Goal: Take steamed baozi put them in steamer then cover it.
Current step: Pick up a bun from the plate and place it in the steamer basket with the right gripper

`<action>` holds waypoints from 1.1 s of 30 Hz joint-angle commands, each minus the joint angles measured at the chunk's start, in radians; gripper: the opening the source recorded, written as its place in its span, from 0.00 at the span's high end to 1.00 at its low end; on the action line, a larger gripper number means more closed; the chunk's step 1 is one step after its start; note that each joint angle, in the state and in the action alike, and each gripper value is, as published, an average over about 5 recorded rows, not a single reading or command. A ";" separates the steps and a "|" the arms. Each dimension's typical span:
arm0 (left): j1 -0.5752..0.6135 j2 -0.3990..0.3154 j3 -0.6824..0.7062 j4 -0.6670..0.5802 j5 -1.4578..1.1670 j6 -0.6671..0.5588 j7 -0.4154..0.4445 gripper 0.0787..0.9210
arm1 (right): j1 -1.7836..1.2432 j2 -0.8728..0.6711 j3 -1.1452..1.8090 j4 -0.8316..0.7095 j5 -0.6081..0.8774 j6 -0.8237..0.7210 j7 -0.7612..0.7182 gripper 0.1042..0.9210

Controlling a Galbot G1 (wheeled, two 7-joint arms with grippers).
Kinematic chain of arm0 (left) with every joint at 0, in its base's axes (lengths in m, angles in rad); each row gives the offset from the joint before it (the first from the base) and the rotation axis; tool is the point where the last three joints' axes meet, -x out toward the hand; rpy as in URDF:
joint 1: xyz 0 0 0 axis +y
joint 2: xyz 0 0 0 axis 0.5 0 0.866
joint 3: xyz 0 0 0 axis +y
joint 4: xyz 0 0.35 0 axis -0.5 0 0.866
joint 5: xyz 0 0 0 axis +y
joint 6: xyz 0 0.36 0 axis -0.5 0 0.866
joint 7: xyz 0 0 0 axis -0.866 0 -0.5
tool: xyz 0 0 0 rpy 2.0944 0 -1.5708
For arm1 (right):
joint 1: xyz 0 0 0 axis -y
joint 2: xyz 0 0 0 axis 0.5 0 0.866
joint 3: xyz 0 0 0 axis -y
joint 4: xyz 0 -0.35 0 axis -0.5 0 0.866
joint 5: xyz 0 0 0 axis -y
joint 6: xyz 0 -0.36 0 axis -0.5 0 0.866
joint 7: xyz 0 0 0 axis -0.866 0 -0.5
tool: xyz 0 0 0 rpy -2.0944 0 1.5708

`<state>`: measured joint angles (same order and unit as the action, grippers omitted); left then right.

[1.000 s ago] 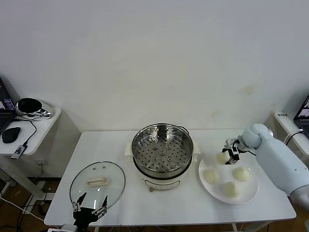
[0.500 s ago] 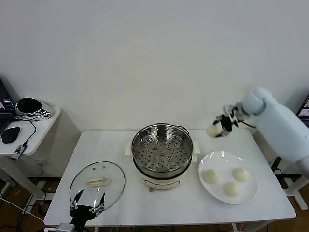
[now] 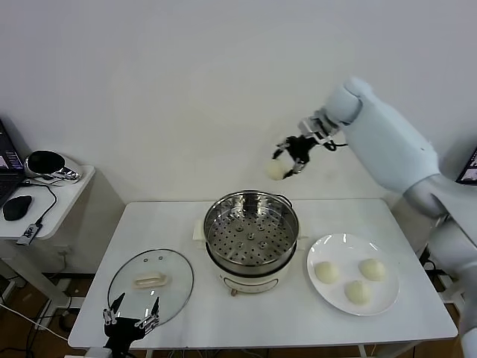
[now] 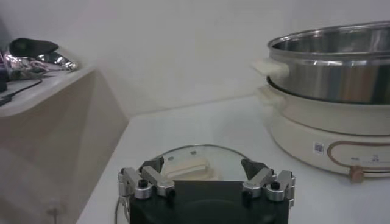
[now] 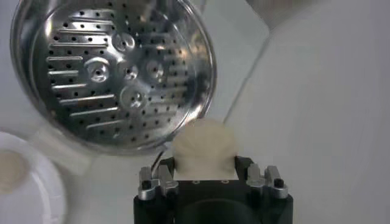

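My right gripper (image 3: 287, 158) is shut on one cream-white baozi (image 3: 276, 169) and holds it high in the air, just behind the far rim of the steamer (image 3: 251, 237). In the right wrist view the baozi (image 5: 203, 149) sits between the fingers, with the steamer's perforated tray (image 5: 109, 73) below. Three more baozi (image 3: 326, 271) lie on the white plate (image 3: 387, 298) to the right of the steamer. The glass cover (image 3: 150, 283) with its cream handle lies flat on the table to the left. My left gripper (image 3: 133, 323) is open, low at the table's front edge by the cover (image 4: 195, 164).
The white table (image 3: 261, 321) ends just in front of the cover and the plate. A side table (image 3: 63, 198) with a mouse and a dark round object stands at the left. The steamer's cream base (image 4: 329, 131) fills the right of the left wrist view.
My right gripper has lifted a baozi off the plate and carried it up and to the left, to above the steamer's far rim. The left gripper has barely moved.
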<state>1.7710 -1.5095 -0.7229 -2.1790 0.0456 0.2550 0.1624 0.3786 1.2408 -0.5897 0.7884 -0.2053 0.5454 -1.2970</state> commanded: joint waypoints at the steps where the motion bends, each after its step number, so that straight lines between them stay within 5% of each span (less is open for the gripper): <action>1: 0.011 -0.010 0.001 -0.020 0.006 -0.001 0.000 0.12 | 0.034 0.086 -0.047 -0.049 -0.083 0.277 0.077 0.38; 6: 0.011 -0.020 0.011 -0.017 0.011 -0.001 0.000 0.12 | 0.043 0.115 -0.092 -0.057 -0.252 0.284 0.203 0.39; 23: 0.018 -0.020 -0.003 -0.018 0.014 0.001 0.002 0.12 | -0.041 0.102 -0.199 0.013 -0.080 0.284 -0.006 0.39; 33: 0.019 -0.025 -0.002 -0.016 0.013 0.002 0.003 0.12 | -0.101 0.158 -0.170 -0.043 -0.261 0.284 0.018 0.39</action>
<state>1.7884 -1.5335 -0.7235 -2.1953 0.0586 0.2561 0.1645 0.2987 1.3835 -0.7484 0.7496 -0.4001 0.8158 -1.2664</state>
